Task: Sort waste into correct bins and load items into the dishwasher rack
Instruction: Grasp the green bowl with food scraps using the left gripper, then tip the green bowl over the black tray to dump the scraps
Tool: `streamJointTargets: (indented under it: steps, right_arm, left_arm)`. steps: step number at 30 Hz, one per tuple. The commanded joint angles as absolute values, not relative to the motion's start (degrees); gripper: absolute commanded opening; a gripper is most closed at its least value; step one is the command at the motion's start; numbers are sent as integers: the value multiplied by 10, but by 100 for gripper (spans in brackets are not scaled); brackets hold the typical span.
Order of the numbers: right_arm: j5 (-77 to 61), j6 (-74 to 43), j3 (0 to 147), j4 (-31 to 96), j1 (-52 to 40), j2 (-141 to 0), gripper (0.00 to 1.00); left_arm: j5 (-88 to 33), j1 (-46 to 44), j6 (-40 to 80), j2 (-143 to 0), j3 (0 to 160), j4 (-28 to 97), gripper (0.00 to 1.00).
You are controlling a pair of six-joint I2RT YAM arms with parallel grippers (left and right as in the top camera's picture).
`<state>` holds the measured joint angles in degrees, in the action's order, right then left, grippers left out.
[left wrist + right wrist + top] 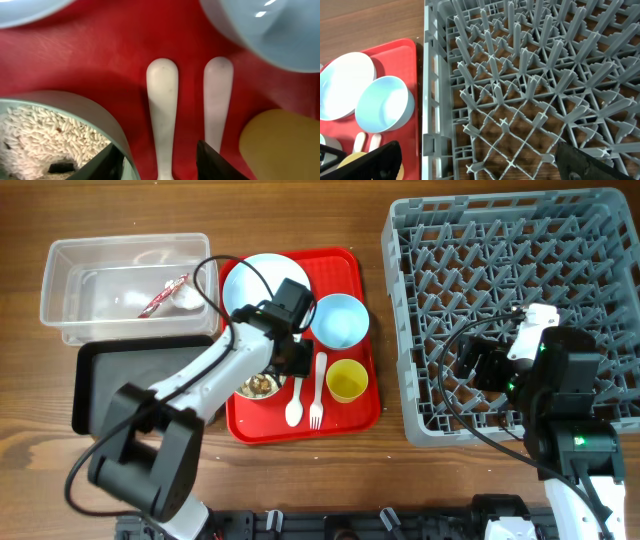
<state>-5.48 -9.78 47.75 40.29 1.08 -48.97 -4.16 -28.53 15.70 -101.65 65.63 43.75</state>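
My left gripper is open low over the red serving tray, its fingers either side of the white spoon's handle. The white fork lies just right of it. The pale green bowl with rice and brown scraps sits against the left finger. The yellow cup, light blue bowl and light blue plate are on the same tray. My right gripper is open and empty over the grey dishwasher rack.
The clear tub at the back left holds the red-and-white wrapper. The black tray lies in front of it, partly under my left arm. The red serving tray sits between the bins and the rack.
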Motion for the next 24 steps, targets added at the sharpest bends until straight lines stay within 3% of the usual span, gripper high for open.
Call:
streamJointTargets:
  steps: [1, 3, 5, 7, 8, 16, 20, 24]
  right_arm:
    - [-47, -90, 489, 404, 11, -493, 100]
    - [-47, -90, 489, 404, 11, -493, 100]
    - [-47, -90, 489, 404, 11, -493, 100]
    - [-47, -90, 489, 404, 11, -493, 100]
    - [-47, -90, 489, 404, 11, -493, 100]
    - [-47, -90, 489, 406, 11, -493, 100]
    - [-47, -90, 489, 406, 11, -493, 100]
    - [-47, -90, 489, 406, 11, -493, 100]
  left_arm:
    - [-40, -288, 162, -1052, 657, 440, 44]
    - [-40, -288, 162, -1057, 657, 442, 38]
    - [-38, -288, 162, -1057, 657, 442, 23]
    - [-31, -288, 162, -1056, 657, 442, 16]
    - [-31, -288, 161, -1053, 657, 442, 4]
    - [-29, -271, 162, -952, 657, 462, 4]
    - [-45, -179, 159, -836, 657, 530, 4]
    - [-194, -49, 85, -813, 657, 560, 4]
